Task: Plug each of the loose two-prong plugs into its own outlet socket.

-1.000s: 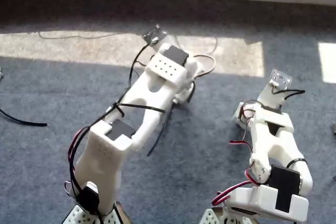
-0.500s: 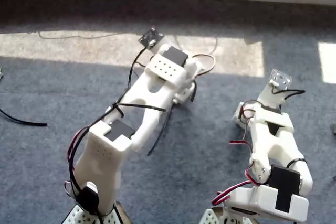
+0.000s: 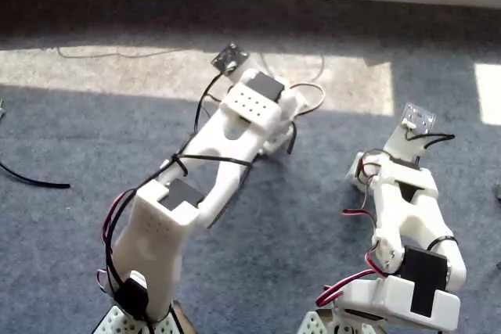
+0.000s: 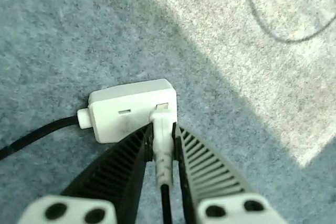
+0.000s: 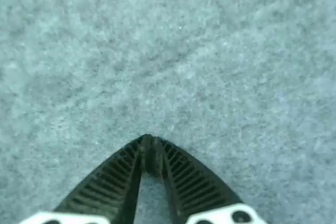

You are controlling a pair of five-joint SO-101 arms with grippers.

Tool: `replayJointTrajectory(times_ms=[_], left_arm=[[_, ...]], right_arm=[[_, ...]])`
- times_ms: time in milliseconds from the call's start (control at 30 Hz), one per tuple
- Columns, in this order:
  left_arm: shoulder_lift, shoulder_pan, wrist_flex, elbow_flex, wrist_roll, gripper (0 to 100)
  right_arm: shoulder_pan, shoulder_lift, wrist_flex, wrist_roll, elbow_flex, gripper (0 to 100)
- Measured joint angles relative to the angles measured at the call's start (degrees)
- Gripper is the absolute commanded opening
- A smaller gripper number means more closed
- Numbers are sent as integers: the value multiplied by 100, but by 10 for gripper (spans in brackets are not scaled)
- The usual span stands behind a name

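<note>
Left wrist view, nearest first: the left gripper (image 4: pixel 163 136) is clamped on a white plug (image 4: pixel 163 121), one ribbed finger on each flat side, with the plug's thin lead trailing back between them. The plug's head meets the face of the white outlet block (image 4: pixel 128 114) at the socket by the block's corner. Whether the prongs are fully home cannot be seen. A second slot (image 4: pixel 124 112) beside it is free.

The step looks like seating this plug. The push should run straight along the plug's length, square to the block's face, since any tilt would likely bind the prongs. The block lies loose on the carpet (image 4: pixel 63 35), tethered only by its black cord (image 4: pixel 37 136), so it may slide (a slow, steady press is safer than a jab). Beyond lies a sunlit patch with a thin wire (image 4: pixel 283 38) looping across it.

The right gripper (image 5: pixel 151 153) hangs over bare carpet, pinched together on nothing. It could brace the block's far side.
</note>
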Motion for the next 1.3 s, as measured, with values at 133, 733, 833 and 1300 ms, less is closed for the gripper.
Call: replayJointTrajectory(times_ms=[133, 733, 833, 1300], left_arm=[[0, 0, 0, 0, 0, 6], [598, -316, 1503, -343, -440, 6], [598, -316, 1952, -404, -747, 6], [607, -413, 2365, -396, -1934, 150]], right_arm=[[0, 0, 0, 0, 0, 6], [0, 18, 0, 0, -9, 6], [0, 18, 0, 0, -9, 6], [0, 18, 0, 0, -9, 6]])
